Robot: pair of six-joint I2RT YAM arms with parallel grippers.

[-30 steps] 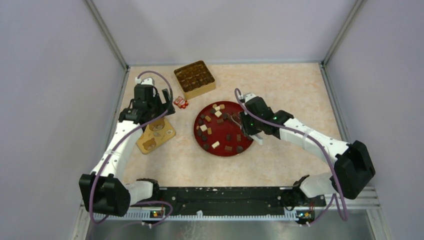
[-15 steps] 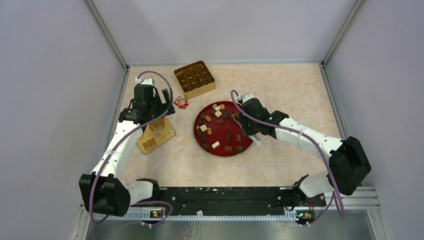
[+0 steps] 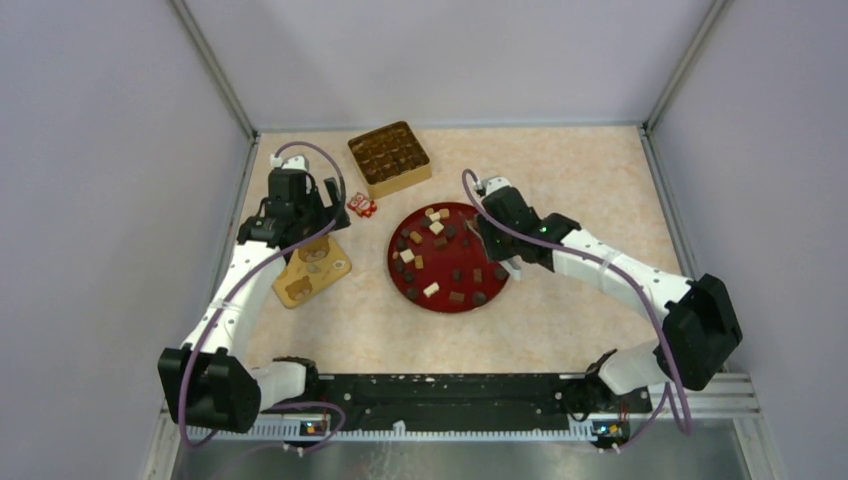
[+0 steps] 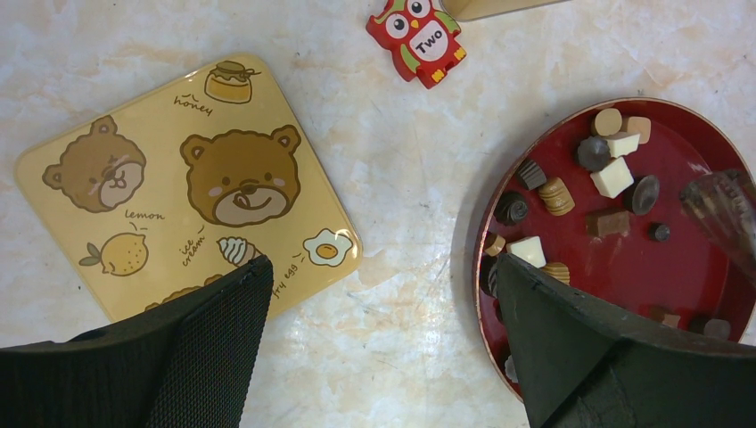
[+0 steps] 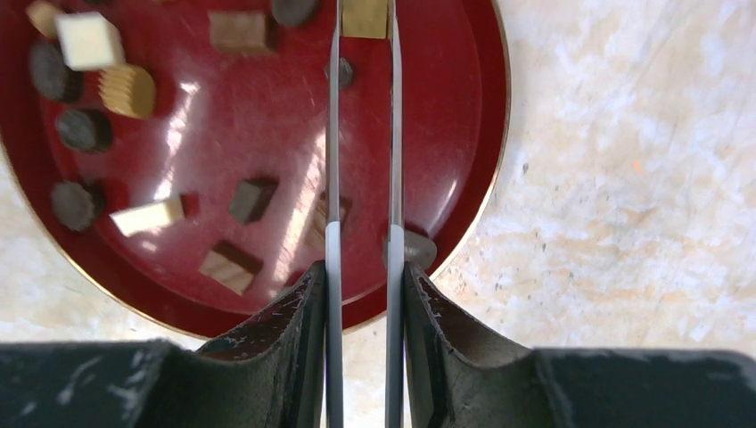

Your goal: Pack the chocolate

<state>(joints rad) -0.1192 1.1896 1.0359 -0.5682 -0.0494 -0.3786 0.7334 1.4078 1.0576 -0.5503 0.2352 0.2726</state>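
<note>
Pink-marbled counter [image 3: 580, 170] carries a round red plate [image 5: 267, 134]; the right arm's fingers [image 5: 332, 259] clamp a pair of metal tongs over it; the left arm's fingers [image 4: 205, 357] stand wide apart.

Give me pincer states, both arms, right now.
Left pincer: open, holding nothing.
Right pincer: closed on metal tongs over the red plate.
</note>
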